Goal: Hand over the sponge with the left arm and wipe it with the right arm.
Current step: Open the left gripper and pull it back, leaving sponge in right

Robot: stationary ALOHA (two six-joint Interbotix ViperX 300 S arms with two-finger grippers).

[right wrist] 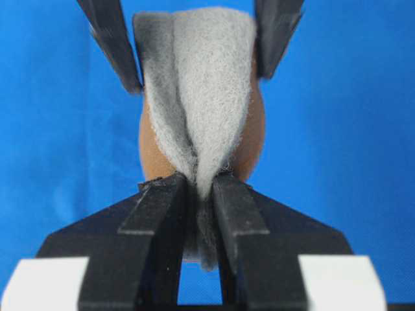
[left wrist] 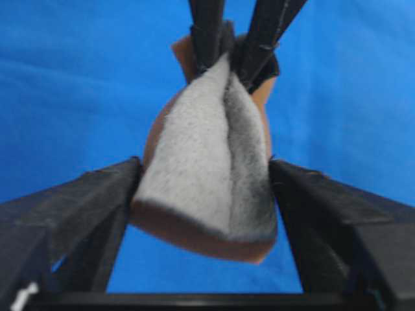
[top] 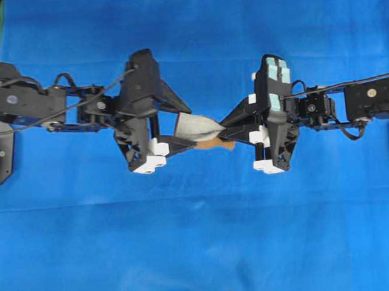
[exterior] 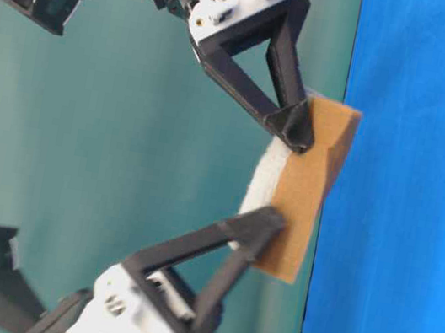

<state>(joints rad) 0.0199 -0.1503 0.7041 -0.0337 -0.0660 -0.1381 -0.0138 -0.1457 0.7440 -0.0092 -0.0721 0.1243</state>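
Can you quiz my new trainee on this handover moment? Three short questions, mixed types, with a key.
1. True or false: the sponge lies flat on the blue cloth.
2. Which gripper pinches the sponge folded, with its grey face creased inward? A) left gripper B) right gripper
3. Fill in: in the left wrist view, the left gripper's fingers stand ____ either side of the sponge.

Key: 1 false, it is held in the air between the grippers; 2 B; 3 spread, flanking its wide end.
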